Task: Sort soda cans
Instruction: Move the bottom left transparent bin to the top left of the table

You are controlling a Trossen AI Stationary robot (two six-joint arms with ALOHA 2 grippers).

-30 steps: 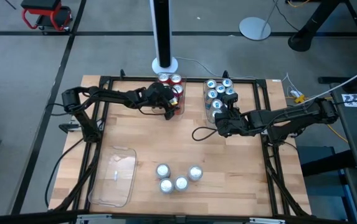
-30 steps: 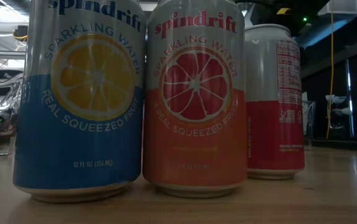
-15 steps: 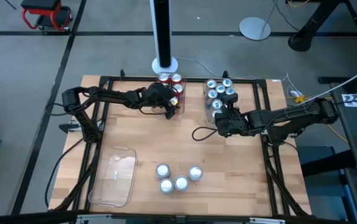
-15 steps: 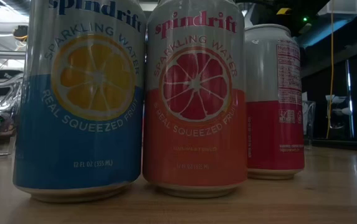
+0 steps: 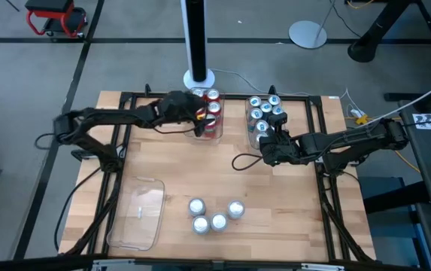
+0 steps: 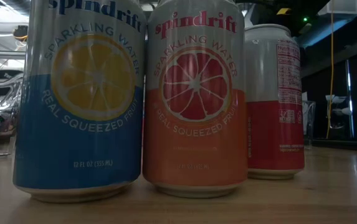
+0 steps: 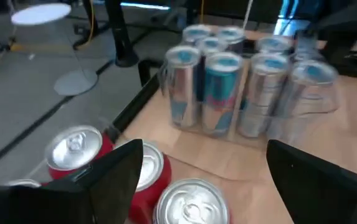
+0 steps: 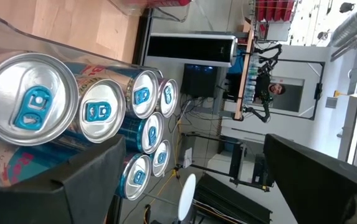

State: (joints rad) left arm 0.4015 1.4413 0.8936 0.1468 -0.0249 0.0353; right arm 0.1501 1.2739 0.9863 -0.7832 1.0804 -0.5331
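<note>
Up close, the low view gives you only three upright cans [image 6: 194, 99], which block the table behind them. From above, your left gripper [image 5: 192, 113] sits over the red cans [image 5: 210, 113] at the table's far edge, partly covering them; its wrist view shows its fingers [image 7: 113, 177] apart with nothing between them. Your right gripper [image 5: 269, 147] rests just beside the blue cans [image 5: 265, 111] in their clear tray [image 5: 250, 129], fingers [image 8: 81, 180] spread and empty. Both groups stand upright, silver tops up. Four more cans [image 5: 213, 214] stand upright near the front edge, well apart from both arms, with an empty tray [image 5: 136, 212] beside them on the wooden table [image 5: 170, 162]. You see a person [image 8: 276, 88] in the room beyond, small and hard to make out.
</note>
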